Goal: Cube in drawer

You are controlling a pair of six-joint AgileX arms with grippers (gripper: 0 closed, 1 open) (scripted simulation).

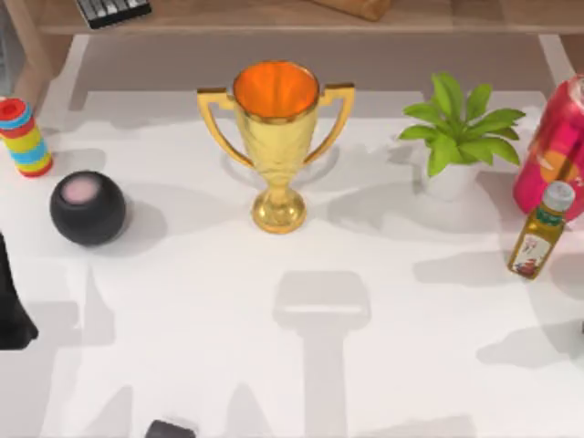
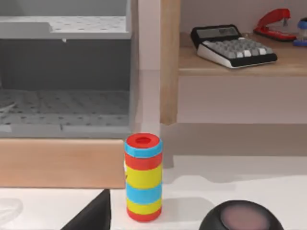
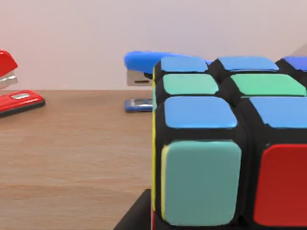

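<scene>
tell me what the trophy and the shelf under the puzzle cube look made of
Trophy: looks like polished gold metal, with bright highlights on the cup and handles; it could be plated plastic.
Shelf: looks like matte wood, brown with visible grain lines.
The puzzle cube looks like black plastic with coloured tiles.

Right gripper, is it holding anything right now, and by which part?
Cannot be told. The puzzle cube sits very close in the right wrist view on the wooden shelf, but only one finger is visible, against its lower left side.
</scene>
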